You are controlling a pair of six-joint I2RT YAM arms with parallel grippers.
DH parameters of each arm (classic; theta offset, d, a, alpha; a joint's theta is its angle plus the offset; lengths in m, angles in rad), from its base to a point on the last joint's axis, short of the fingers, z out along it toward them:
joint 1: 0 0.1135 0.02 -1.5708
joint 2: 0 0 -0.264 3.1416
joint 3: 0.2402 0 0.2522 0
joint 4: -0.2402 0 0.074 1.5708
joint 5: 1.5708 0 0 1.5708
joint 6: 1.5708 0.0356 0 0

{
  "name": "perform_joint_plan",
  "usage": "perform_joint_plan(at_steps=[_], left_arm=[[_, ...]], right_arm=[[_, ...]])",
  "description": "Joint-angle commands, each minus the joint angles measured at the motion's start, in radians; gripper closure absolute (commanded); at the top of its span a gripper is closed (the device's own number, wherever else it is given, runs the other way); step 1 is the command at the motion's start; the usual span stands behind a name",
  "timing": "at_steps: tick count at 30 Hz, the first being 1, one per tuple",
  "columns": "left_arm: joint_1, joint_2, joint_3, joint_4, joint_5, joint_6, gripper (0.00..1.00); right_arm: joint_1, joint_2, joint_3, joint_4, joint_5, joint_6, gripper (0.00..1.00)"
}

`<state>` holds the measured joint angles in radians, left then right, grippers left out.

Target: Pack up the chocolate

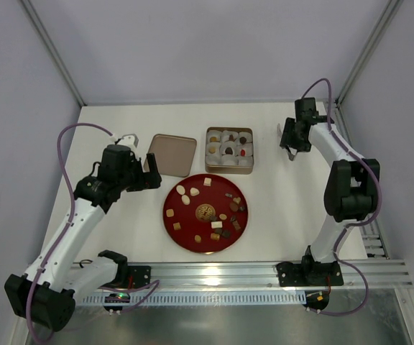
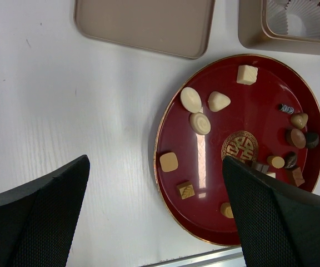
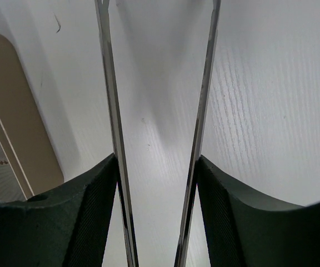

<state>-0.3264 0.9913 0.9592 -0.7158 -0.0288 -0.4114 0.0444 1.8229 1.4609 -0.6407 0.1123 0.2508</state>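
Observation:
The chocolate (image 1: 192,192) lies as several small cream, tan and dark pieces on a round red plate (image 1: 169,215); the left wrist view shows them closely, among them a cream oval piece (image 2: 190,99). More pieces sit in white paper cups inside the square gold-brown tin (image 1: 229,150). My left gripper (image 1: 149,172) hovers open and empty over the table left of the plate. My right gripper (image 1: 292,147) is to the right of the tin, above bare table. It is shut on metal tongs (image 3: 109,83), whose two blades stand apart between my fingers with nothing in them (image 3: 156,161).
The tin's flat lid (image 1: 172,154) lies upside down left of the tin, behind the plate (image 2: 144,22). The tin's corner (image 3: 15,111) shows at the left of the right wrist view. A metal rail (image 1: 214,273) runs along the near table edge.

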Motion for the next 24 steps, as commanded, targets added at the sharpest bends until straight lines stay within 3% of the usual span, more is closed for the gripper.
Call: perform_joint_plan(at_steps=[1, 19, 24], left_arm=[[-0.002, -0.029, 0.001, 0.007, 0.007, 0.002, 0.00], [-0.002, -0.008, 0.004, 0.010, 0.017, 0.002, 0.00], [-0.002, -0.005, 0.003, 0.009, 0.013, 0.000, 0.00]], right_arm=[[-0.005, 0.010, -0.007, 0.053, 0.020, -0.021, 0.41], [-0.005, 0.167, -0.033, -0.007, -0.046, -0.021, 0.34], [-0.005, 0.168, -0.037, -0.016, -0.057, -0.022, 0.27]])
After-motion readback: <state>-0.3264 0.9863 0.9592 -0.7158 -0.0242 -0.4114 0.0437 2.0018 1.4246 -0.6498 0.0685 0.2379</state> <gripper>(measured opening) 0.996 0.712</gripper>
